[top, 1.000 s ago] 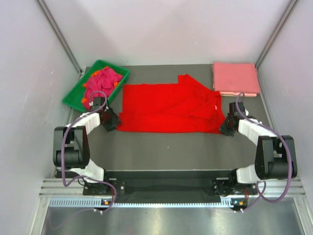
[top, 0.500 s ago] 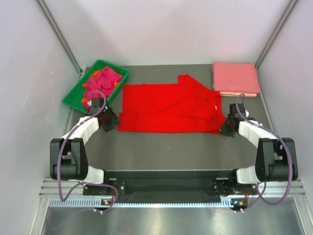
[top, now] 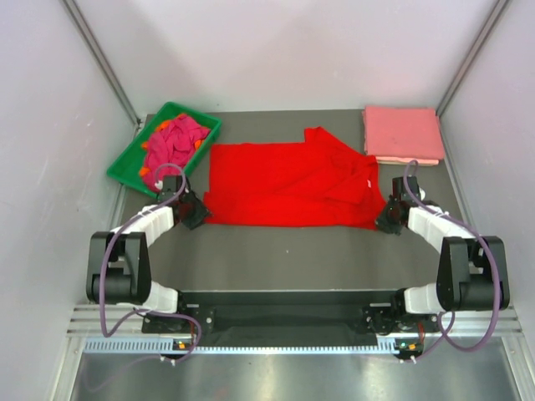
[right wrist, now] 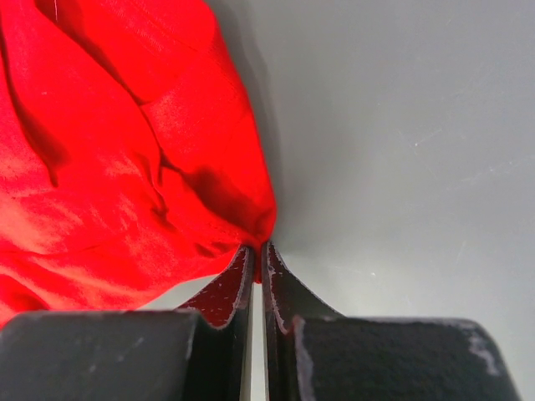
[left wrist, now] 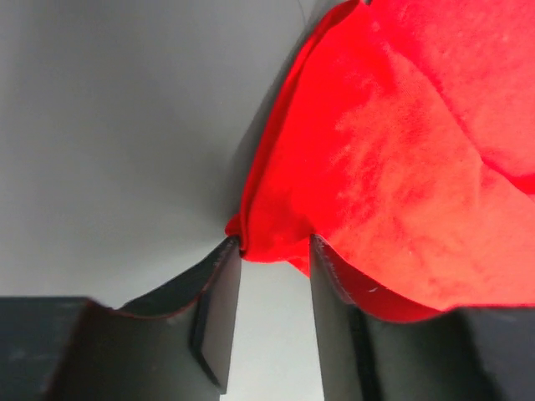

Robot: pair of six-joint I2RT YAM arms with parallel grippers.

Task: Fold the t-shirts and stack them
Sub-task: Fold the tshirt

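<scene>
Red t-shirt (top: 288,184) lies flat, long axis claw to claw, neck end toward right claw (right wrist: 257,251), which is clenched on its corner. Left claw (left wrist: 276,251) parted around opposite corner.

Red shirt (top: 288,184): plain bright red. Pink shirt (top: 401,134): plain salmon. Tray (top: 123,164): green. Pile (top: 171,142) in it: magenta, orange bits. Table (top: 284,251): dark matte grey.
</scene>
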